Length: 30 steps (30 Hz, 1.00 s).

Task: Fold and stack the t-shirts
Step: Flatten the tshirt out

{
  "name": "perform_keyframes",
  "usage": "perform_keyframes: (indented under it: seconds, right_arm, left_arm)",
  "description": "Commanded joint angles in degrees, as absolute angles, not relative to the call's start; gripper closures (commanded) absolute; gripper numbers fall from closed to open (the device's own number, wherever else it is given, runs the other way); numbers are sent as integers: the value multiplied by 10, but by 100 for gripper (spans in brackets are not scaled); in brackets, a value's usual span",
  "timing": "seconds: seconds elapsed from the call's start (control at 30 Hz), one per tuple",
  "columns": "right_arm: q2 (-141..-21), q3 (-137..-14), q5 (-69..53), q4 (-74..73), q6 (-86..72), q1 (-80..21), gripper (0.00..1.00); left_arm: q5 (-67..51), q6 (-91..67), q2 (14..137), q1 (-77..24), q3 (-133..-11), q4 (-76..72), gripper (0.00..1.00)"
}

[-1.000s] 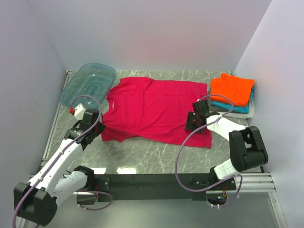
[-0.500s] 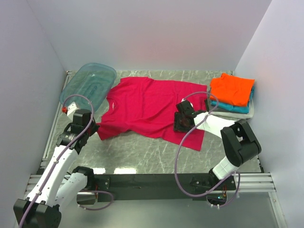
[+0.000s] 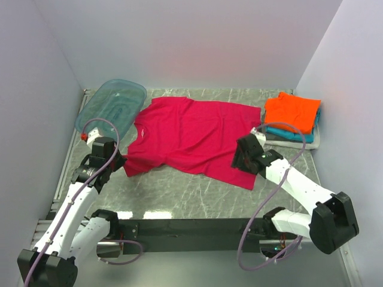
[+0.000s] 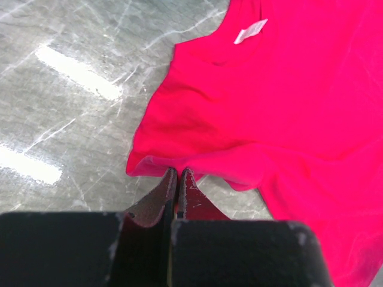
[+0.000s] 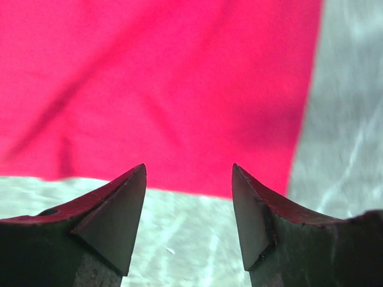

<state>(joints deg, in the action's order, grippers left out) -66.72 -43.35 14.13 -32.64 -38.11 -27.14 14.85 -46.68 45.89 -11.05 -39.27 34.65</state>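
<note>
Five t-shirts in all: one crimson shirt (image 3: 191,134) lies spread out, and four sit folded in a single stack. That stack has an orange shirt (image 3: 292,112) on top, a teal shirt (image 3: 293,136) under it, then a dark grey shirt, and what appears to be one grey-white shirt (image 3: 316,141) at the bottom, only its edge showing. One clear teal tub (image 3: 112,107). Two robot arms, a left arm (image 3: 78,191) and a right arm (image 3: 299,185). One table (image 3: 179,188).
</note>
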Motion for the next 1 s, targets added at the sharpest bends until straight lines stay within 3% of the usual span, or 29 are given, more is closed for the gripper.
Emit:
perform_keyframes:
  seconds: [0.0,0.27,0.5,0.67,0.8,0.97]
  right_arm:
    - [-660,-392,157,-389,-439,-269,34]
    - [-665,-379,168,-471,-483,-269,32]
    - [-682,-342,145,-446,-488,-248,30]
    - [-676,-335,161,-429,-488,-226,37]
    - [-690,-332,158,-421,-476,-218,50]
    - [-710,-336,152,-418,-471,-211,55]
  left_arm:
    - [127,-447,452,-107,-410,322,99]
    - [103,-440,447,-106,-407,311,99]
    - [88,-437,453,-106,-406,305,100]
    - [80,-433,459,-106,-405,302,99]
    - [79,-433,460,-106,-405,302,99]
    - [79,-433,459,-106,-405,304,99]
